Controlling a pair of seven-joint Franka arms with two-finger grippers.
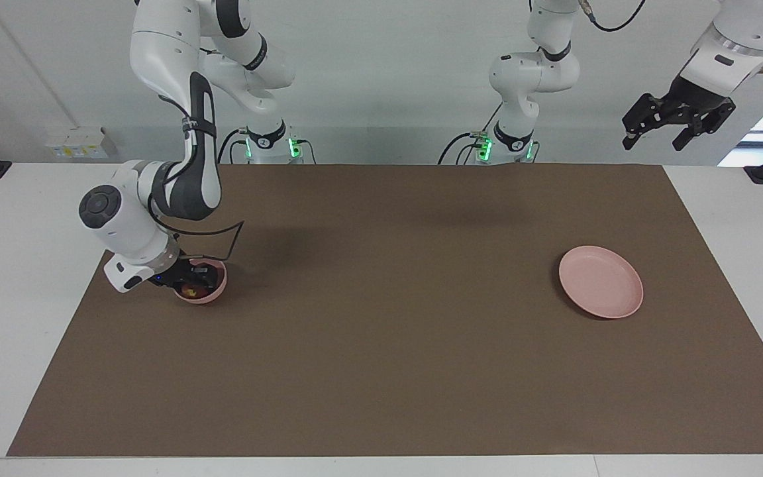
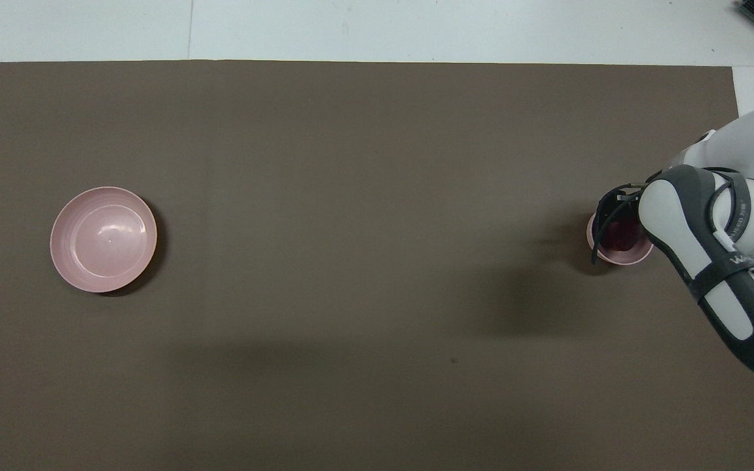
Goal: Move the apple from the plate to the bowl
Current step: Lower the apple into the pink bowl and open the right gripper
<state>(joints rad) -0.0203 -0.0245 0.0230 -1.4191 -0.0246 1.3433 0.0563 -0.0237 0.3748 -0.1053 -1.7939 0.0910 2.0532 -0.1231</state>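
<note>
The small deep pink bowl (image 1: pixel 220 287) stands near the right arm's end of the table. Inside it lies the dark red apple (image 1: pixel 189 290), its yellowish patch showing. My right gripper (image 1: pixel 191 282) reaches down into the bowl and is shut on the apple. In the overhead view the right arm covers part of the bowl (image 2: pixel 618 260), and only a dark red piece of the apple (image 2: pixel 620 239) shows. The wide pink plate (image 1: pixel 600 281) (image 2: pixel 103 239) sits bare toward the left arm's end. My left gripper (image 1: pixel 653 140) hangs open high in the air, off that end of the mat.
A brown mat (image 1: pixel 388 318) covers most of the white table (image 1: pixel 17 278). A black cable (image 1: pixel 222 242) loops from the right wrist over the bowl. Both arm bases (image 1: pixel 269 142) stand at the table's robot-side edge.
</note>
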